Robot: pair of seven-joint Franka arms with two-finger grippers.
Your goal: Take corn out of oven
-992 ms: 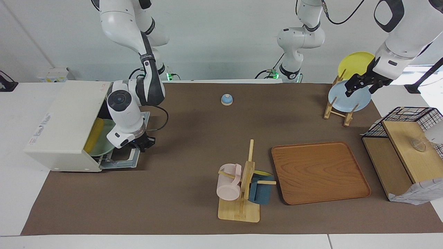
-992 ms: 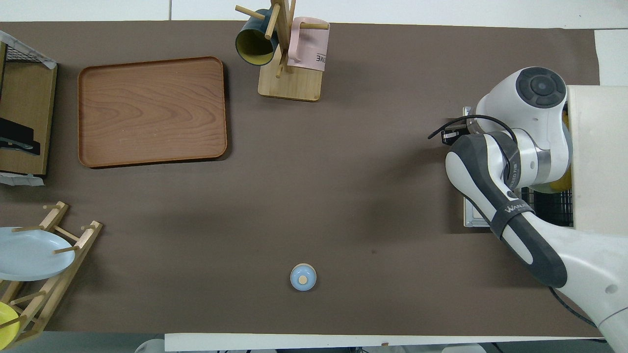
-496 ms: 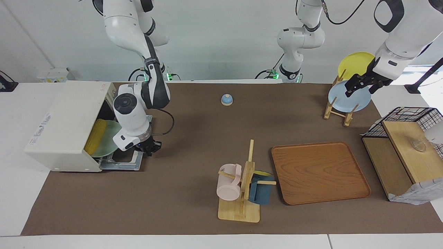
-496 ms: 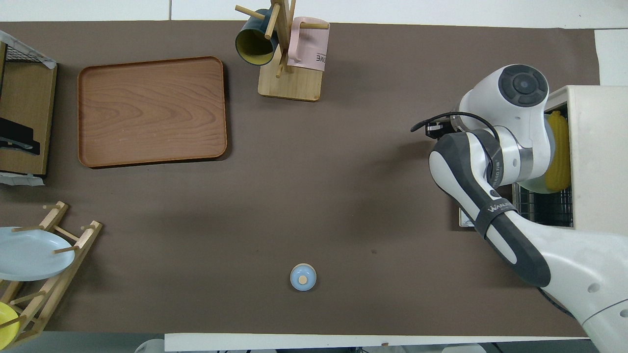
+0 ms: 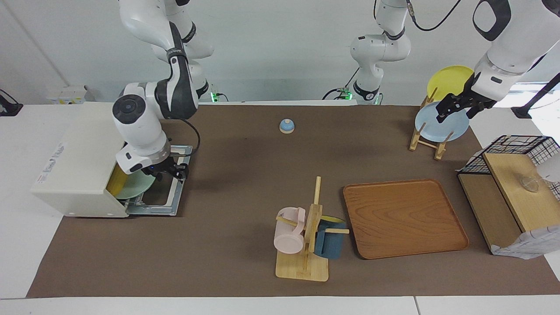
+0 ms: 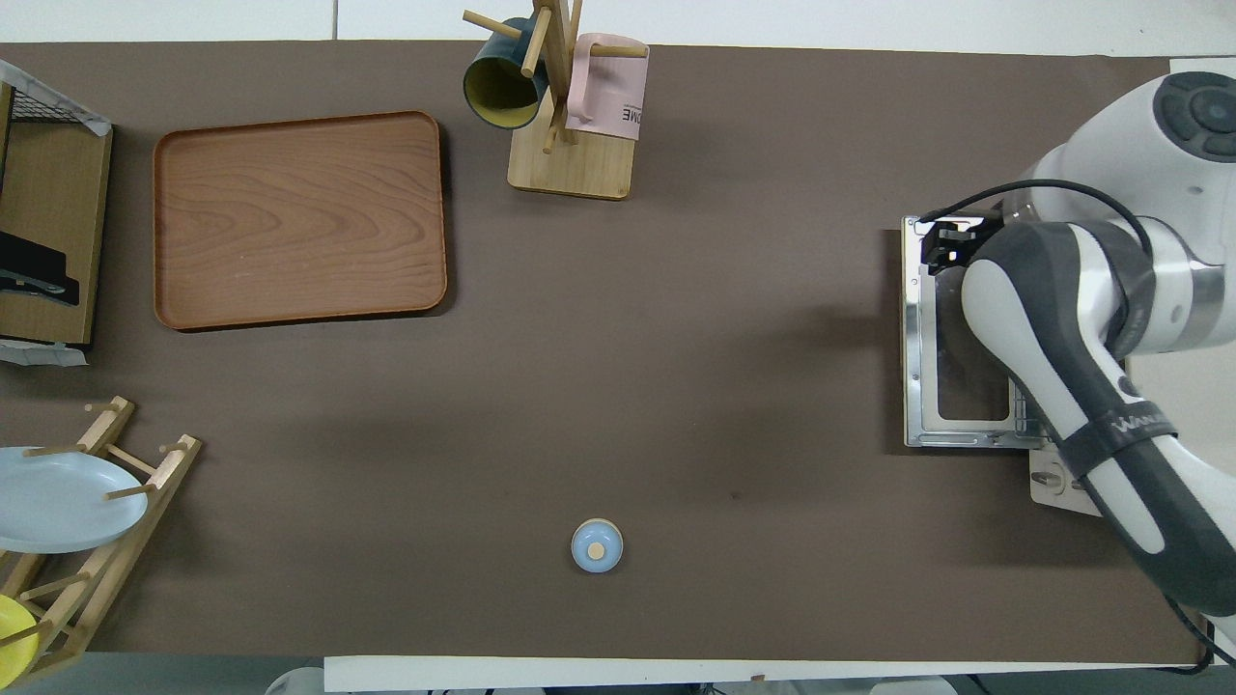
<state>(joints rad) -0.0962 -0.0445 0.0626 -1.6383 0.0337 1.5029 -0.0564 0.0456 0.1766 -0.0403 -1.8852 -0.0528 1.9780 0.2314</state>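
right tool (image 5: 171, 169) over the open oven (image 5: 83, 159) door, spread unclear, nothing visibly held. corn (image 5: 116, 183) yellow, on green plate (image 5: 136, 186) inside oven. left tool (image 5: 455, 106) at blue plate (image 5: 437, 124), waiting.

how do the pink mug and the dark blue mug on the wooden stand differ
The pink mug is pale pink all over and hangs on the wooden stand's side toward the right arm's end of the table. The dark blue mug has a yellow inside and hangs on the side toward the wooden tray. Both hang tilted from pegs, off the table.
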